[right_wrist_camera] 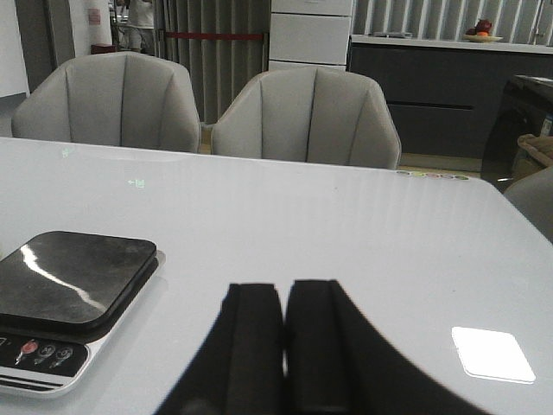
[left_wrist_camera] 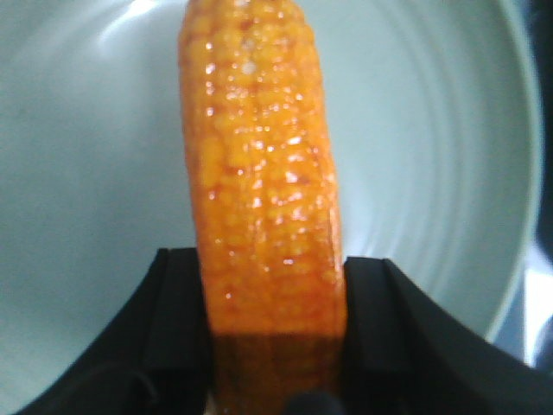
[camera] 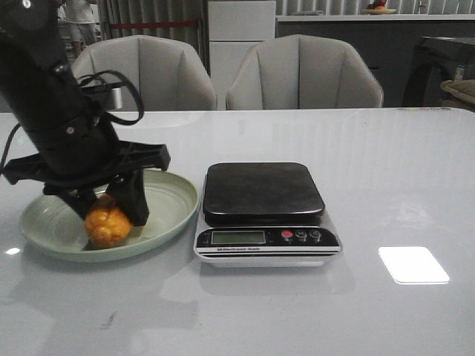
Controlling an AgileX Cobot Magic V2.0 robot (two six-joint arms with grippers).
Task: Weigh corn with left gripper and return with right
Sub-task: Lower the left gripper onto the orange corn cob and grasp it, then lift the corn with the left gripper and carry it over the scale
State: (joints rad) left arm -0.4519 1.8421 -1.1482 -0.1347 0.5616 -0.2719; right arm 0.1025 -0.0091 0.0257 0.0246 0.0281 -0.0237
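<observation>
The orange-yellow corn (camera: 107, 225) lies in the pale green plate (camera: 172, 200) at the table's left. My left gripper (camera: 106, 209) is down in the plate with its two black fingers pressed on both sides of the cob. In the left wrist view the corn (left_wrist_camera: 263, 173) runs between the fingers (left_wrist_camera: 177, 320), over the plate (left_wrist_camera: 432, 156). The scale (camera: 263, 213), with a black platform, stands right of the plate; it also shows in the right wrist view (right_wrist_camera: 69, 303). My right gripper (right_wrist_camera: 284, 290) is shut and empty above the table, right of the scale.
Two grey chairs (camera: 304, 73) stand behind the table's far edge. A bright patch of light (camera: 413, 265) lies on the white table at the right. The scale's display and buttons (camera: 300, 236) face the front.
</observation>
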